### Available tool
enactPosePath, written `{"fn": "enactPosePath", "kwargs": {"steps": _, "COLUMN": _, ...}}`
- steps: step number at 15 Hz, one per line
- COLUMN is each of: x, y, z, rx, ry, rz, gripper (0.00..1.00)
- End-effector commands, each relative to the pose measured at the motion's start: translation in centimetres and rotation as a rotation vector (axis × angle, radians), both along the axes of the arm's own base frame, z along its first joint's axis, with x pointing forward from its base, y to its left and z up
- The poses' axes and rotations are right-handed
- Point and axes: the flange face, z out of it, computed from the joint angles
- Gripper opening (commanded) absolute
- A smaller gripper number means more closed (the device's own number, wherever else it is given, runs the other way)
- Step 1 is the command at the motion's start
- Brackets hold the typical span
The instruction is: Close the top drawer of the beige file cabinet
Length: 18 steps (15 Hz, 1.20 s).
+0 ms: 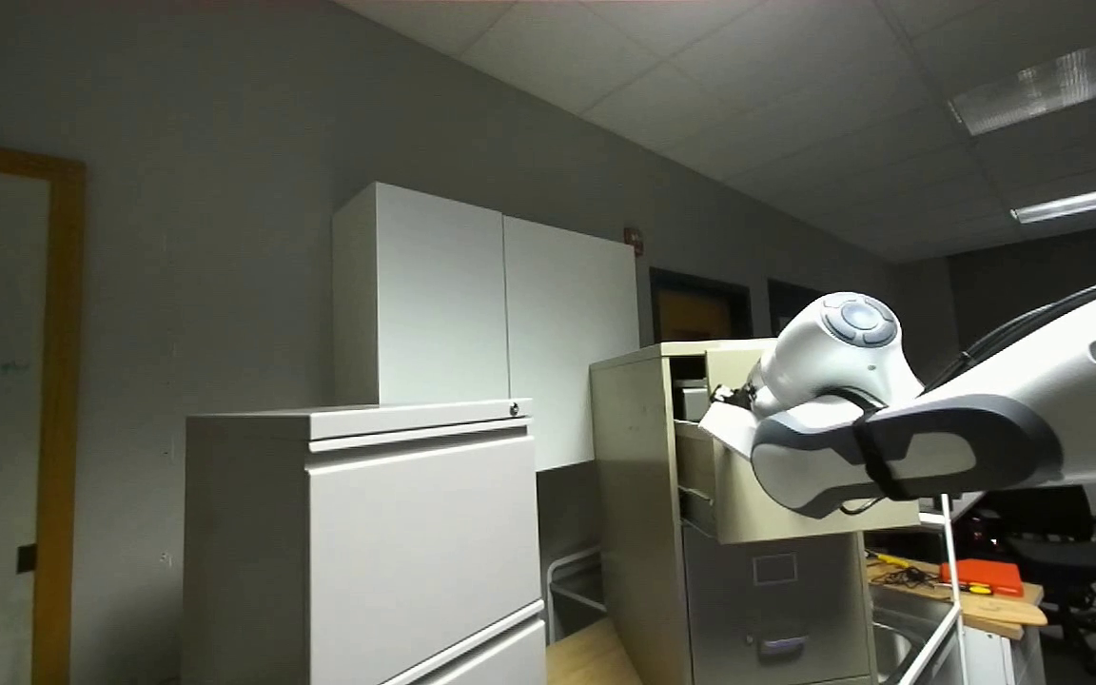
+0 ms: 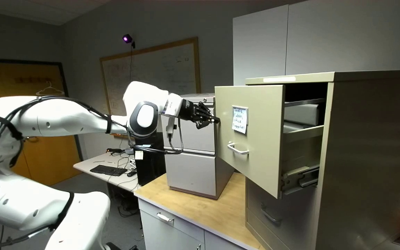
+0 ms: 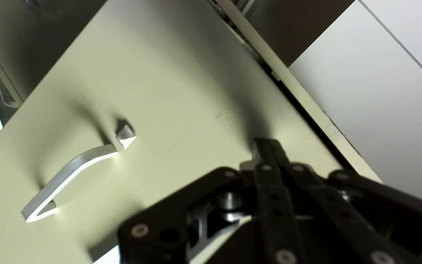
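The beige file cabinet (image 2: 370, 156) stands upright and also shows in an exterior view (image 1: 629, 476). Its top drawer (image 2: 262, 146) is pulled partly out, with a slide rail and a grey box visible inside. The drawer front shows a silver handle (image 2: 237, 152) and a paper label (image 2: 240, 119). My gripper (image 2: 217, 120) is shut and empty, its tips at the drawer front near one side edge, higher than the handle. In the wrist view the tips (image 3: 269, 143) meet their shadow on the front (image 3: 181, 95); whether they touch it I cannot tell for sure. In an exterior view the wrist hides much of the front.
A pale grey cabinet (image 2: 191, 173) stands on a wooden counter (image 2: 193, 205) beside the beige cabinet. White wall cupboards (image 1: 472, 304) hang behind. A desk with a keyboard (image 2: 108, 170) is farther back. A red box (image 1: 981, 577) lies on a wooden surface beyond the beige cabinet.
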Motion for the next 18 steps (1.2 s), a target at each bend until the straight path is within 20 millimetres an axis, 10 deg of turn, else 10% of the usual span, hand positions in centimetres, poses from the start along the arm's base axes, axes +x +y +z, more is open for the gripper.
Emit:
{"fn": "enactPosePath", "kwargs": {"steps": 1, "x": 3.1, "y": -1.1, "z": 1.0, "rx": 0.002, "ry": -0.022, "rz": 0.012, "gripper": 0.0}}
{"fn": "enactPosePath", "kwargs": {"steps": 18, "x": 13.3, "y": -6.9, "z": 0.3, "rx": -0.04, "ry": 0.038, "rz": -0.018, "gripper": 0.0}}
